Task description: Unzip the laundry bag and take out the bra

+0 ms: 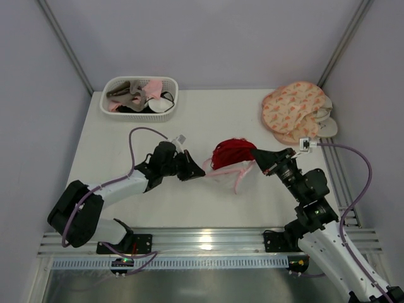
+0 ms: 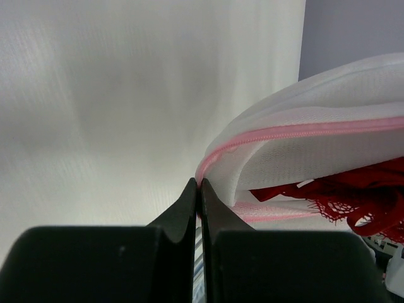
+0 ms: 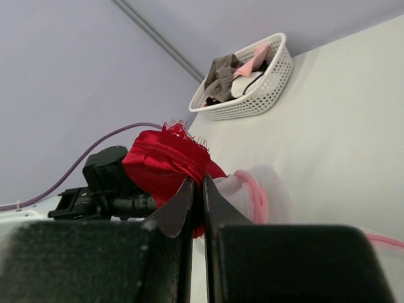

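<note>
Left fingers [image 2: 183,211] pinch the limp laundry bag [image 2: 328,95] by its rim; right fingers [image 3: 178,207] pinch the bra [image 3: 161,158], which we judge soft, light and snag-prone.

The small round white mesh laundry bag with pink zipper rim [image 1: 222,173] lies mid-way across the white bench [image 1: 208,120], the red lace bra [image 1: 232,153] partly in it. The left gripper [image 1: 201,172] meets the bag's left edge and the right gripper [image 1: 255,153] the bra's right side. A white perforated plastic basket [image 1: 140,98] stands far left, a peach patterned fabric piece [image 1: 295,110] far right.
</note>
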